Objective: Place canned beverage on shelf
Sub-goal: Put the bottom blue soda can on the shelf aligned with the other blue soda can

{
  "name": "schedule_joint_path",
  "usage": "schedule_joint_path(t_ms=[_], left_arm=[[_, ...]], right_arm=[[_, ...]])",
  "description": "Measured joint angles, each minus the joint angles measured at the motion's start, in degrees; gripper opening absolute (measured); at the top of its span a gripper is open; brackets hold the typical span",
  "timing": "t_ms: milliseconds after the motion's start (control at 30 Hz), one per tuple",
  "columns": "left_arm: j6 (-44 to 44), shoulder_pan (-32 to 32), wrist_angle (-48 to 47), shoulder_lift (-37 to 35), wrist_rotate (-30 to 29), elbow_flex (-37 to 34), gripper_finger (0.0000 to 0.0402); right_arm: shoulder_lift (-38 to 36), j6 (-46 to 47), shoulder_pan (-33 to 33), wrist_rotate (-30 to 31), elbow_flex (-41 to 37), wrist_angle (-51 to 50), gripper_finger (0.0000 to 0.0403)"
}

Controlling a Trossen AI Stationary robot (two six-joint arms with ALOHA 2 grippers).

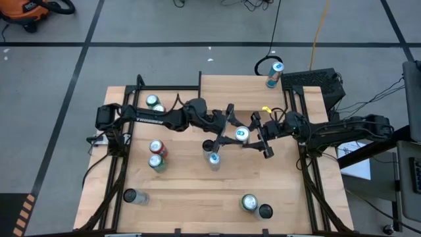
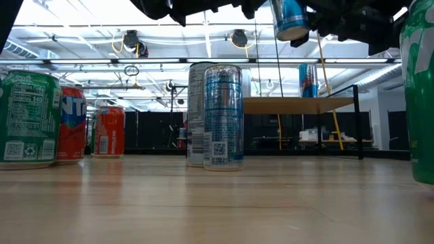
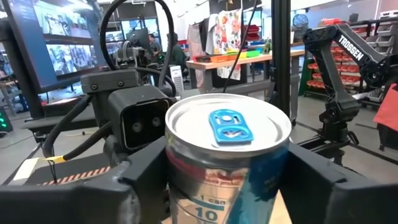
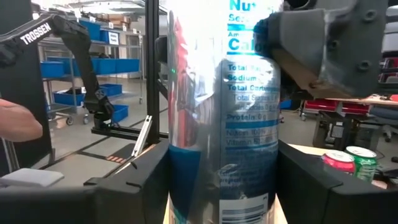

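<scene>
A silver-and-blue beverage can (image 1: 242, 134) hangs high above the middle of the table, between my two grippers; the low view shows its bottom end (image 2: 290, 20) well clear of the tabletop. My left gripper (image 1: 231, 125) comes at it from the table's left and is shut on it. My right gripper (image 1: 260, 137) comes from the right and is part open around it. The shelf (image 1: 240, 92), a light wood plank on thin black legs (image 2: 298, 105), stands at the table's far side. One can (image 1: 274, 74) stands on the shelf's right end. My left gripper pinches the can's upper wall just under the lid (image 3: 186, 162), one finger (image 3: 146, 174) on each side. The fingers come level from the table's left. The can stands upright in them, blue tab up, clear of the table. My right gripper has the can's lower body (image 4: 217, 180) between its two fingers (image 4: 134, 180), not yet shut. It comes about level from the table's right, across the can. The can is upright and lifted clear, with the left gripper's finger (image 4: 317, 50) on it higher up.
Several cans stand on the table: a silver one (image 1: 214, 160) right below the held can, a red (image 1: 157, 149) and a green one (image 1: 157, 162) to the left, one far left (image 1: 152, 102), more near the front (image 1: 249, 203). A black frame (image 1: 299, 164) borders both sides.
</scene>
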Motion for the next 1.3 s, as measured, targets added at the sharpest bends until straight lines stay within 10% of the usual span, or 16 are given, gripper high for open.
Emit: schedule_joint_path(t_ms=[200, 733, 1300], left_arm=[[-0.27, 0.81, -0.36, -0.02, -0.75, -0.04, 0.0209], [-0.19, 8.14, 2.71, 1.70, -22.61, 0.03, 0.0212], [-2.93, 13.39, -7.03, 20.45, -19.75, 27.87, 0.0213]], right_arm=[[-0.36, -0.03, 0.11, 6.88, 0.00, -1.72, 0.0265], [-14.09, 6.81, 5.66, 52.83, 0.07, -35.35, 0.0272], [-22.80, 17.26, 11.34, 63.51, -0.01, -59.60, 0.0238]])
